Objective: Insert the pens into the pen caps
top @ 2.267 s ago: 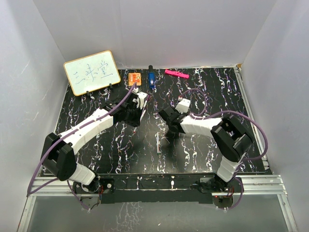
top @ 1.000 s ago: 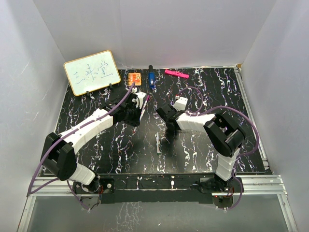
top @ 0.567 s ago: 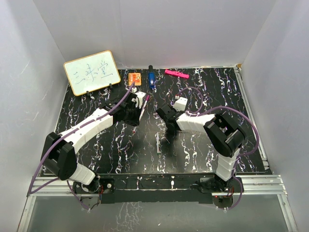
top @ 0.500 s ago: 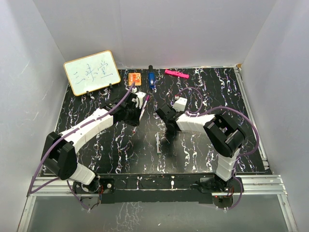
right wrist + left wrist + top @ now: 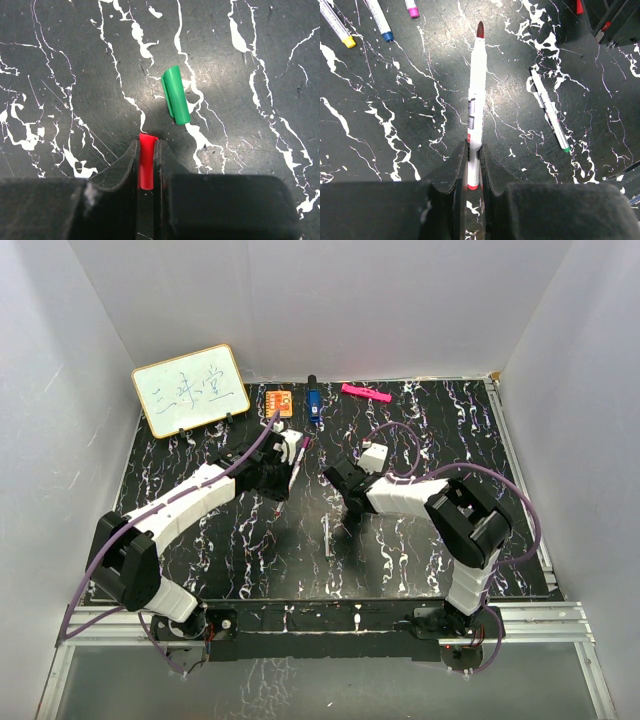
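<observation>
Red pen (image 5: 474,107), pinched in your left gripper (image 5: 472,151), may glance off the red cap (image 5: 145,170) your right gripper (image 5: 146,146) pinches if misaligned.

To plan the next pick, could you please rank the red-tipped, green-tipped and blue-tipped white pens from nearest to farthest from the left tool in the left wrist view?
1. Red-tipped white pen: gripped in the left tool itself.
2. Green-tipped white pen: lying off to the right.
3. Blue-tipped white pen: far off at the upper left.
</observation>
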`<state>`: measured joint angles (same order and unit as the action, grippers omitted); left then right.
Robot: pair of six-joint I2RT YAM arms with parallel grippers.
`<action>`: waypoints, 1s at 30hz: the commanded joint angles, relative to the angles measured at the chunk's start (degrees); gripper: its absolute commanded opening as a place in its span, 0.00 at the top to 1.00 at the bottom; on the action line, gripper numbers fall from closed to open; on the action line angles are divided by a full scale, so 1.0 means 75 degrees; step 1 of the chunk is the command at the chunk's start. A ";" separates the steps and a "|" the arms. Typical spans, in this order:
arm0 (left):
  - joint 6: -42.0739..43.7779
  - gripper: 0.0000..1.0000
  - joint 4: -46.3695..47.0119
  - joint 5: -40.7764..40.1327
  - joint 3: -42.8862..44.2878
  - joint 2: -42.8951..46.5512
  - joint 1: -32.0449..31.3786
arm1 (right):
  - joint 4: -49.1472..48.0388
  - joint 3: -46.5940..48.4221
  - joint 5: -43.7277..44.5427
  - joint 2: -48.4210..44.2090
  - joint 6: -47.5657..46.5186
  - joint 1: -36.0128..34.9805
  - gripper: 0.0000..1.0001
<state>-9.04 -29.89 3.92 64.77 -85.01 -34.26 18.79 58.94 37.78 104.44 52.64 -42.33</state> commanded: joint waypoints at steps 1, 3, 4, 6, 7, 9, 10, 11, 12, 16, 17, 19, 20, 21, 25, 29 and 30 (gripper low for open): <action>-0.0048 1.00 0.0161 0.0220 -0.0040 0.0126 0.0044 | 0.0500 -0.0451 -0.1410 0.0136 0.0019 -0.0119 1.00; -0.0088 1.00 0.0314 0.0258 -0.0186 0.0199 0.0038 | 0.0409 -0.0386 -0.1378 -0.0024 -0.0140 -0.0120 1.00; -0.0130 1.00 0.0422 0.0266 -0.0271 0.0259 0.0041 | 0.0353 -0.0341 -0.1331 -0.0129 -0.0237 -0.0113 1.00; -0.0207 1.00 0.0630 0.0245 -0.0442 0.0395 0.0045 | 0.0177 -0.0233 -0.1182 -0.0385 -0.0466 -0.0111 1.00; -0.0262 1.00 0.0709 0.0223 -0.0506 0.0461 0.0045 | 0.0066 -0.0180 -0.1103 -0.0535 -0.0581 -0.0112 1.00; -0.0373 1.00 0.0780 0.0180 -0.0575 0.0544 0.0042 | -0.0284 -0.0100 -0.0998 -0.0958 -0.0881 -0.0110 1.00; -0.0413 1.00 0.0800 0.0192 -0.0598 0.0564 0.0044 | -0.0481 -0.0051 -0.0966 -0.1125 -0.1013 -0.0102 1.00; -0.0442 1.00 0.0824 0.0227 -0.0628 0.0600 0.0042 | -0.0706 -0.0034 -0.0944 -0.1300 -0.1160 -0.0103 1.00; -0.0482 1.00 0.0899 0.0253 -0.0682 0.0669 0.0044 | -0.0926 -0.0039 -0.0910 -0.1461 -0.1277 -0.0102 1.00; -0.0739 1.00 0.1504 0.0553 -0.1084 0.1157 0.0045 | -0.1946 -0.0271 -0.0692 -0.2100 -0.1735 -0.0099 1.00; -0.0822 1.00 0.1722 0.0687 -0.1267 0.1287 0.0045 | -0.2259 -0.0390 -0.0681 -0.2334 -0.1879 -0.0102 1.00; -0.1008 1.00 0.2206 0.1063 -0.1587 0.1500 0.0024 | -0.2951 -0.0757 -0.0679 -0.2707 -0.2073 -0.0089 1.00; -0.1102 1.00 0.2516 0.1281 -0.1749 0.1596 0.0019 | -0.3371 -0.0978 -0.0741 -0.2904 -0.2192 -0.0095 1.00; -0.1235 1.00 0.2851 0.1562 -0.1959 0.1709 -0.0005 | -0.3808 -0.1217 -0.0825 -0.3095 -0.2272 -0.0092 1.00; -0.1851 1.00 0.4379 0.2226 -0.2688 0.2121 -0.0153 | -0.5685 -0.2260 -0.1320 -0.3876 -0.2614 -0.0086 1.00; -0.1986 1.00 0.5001 0.2676 -0.2810 0.2084 -0.0367 | -0.8200 -0.3509 -0.2026 -0.4598 -0.2975 -0.0078 1.00; -0.2034 1.00 0.5183 0.2776 -0.2821 0.2024 -0.0446 | -0.8886 -0.3792 -0.2162 -0.4718 -0.3045 -0.0082 1.00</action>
<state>-21.63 -0.80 18.55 43.75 -70.74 -35.92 -22.02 36.51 26.76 73.80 34.04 -43.00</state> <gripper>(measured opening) 0.076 0.069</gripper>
